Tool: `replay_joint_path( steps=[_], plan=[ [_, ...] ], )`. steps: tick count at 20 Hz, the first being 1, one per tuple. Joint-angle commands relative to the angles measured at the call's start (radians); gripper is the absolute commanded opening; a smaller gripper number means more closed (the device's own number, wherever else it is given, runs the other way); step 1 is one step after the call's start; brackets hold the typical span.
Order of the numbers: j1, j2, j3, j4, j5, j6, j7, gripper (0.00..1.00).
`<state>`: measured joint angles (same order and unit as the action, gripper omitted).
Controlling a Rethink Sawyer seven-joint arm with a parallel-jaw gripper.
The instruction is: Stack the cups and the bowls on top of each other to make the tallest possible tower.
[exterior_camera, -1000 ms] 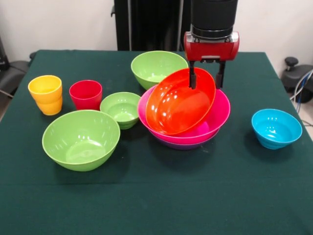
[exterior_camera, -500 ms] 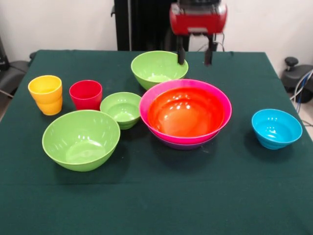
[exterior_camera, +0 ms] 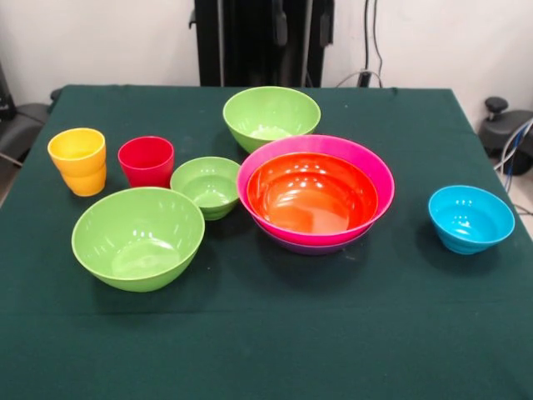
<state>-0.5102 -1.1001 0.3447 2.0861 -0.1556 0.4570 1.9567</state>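
- Orange bowl (exterior_camera: 311,193) sits nested in the pink bowl (exterior_camera: 366,165); the tower (exterior_camera: 316,242) has its base.
- End effector is mostly out of sight, fingertips open and empty.
- Next, I'd say: a large green bowl (exterior_camera: 138,237).

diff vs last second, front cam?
The orange bowl, which the tool held tilted by its rim over the pink bowl, was let go and now sits level, nested inside it. The tool then rose and is mostly out of view. Unchanged: the purple bowl underneath, three green bowls, blue bowl, yellow cup and red cup.
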Motion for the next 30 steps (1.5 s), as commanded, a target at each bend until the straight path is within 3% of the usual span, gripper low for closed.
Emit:
replay_joint_path(
  steps=[1,11,17,20,26,30],
  plan=[
    [-0.031,-0.123,0.111,0.165,0.052,0.060,-0.093,1.00],
    [-0.074,0.050,0.074,0.221,-0.155,-0.213,-0.029,1.00],
    [-0.106,0.175,0.037,0.182,-0.279,-0.314,-0.024,1.00],
    [-0.087,0.234,-0.010,0.145,-0.339,-0.362,0.004,1.00],
    [-0.060,0.328,-0.066,0.077,-0.397,-0.425,0.034,1.00],
    [-0.100,0.314,-0.029,0.088,-0.402,-0.399,0.021,1.00]
  ],
)
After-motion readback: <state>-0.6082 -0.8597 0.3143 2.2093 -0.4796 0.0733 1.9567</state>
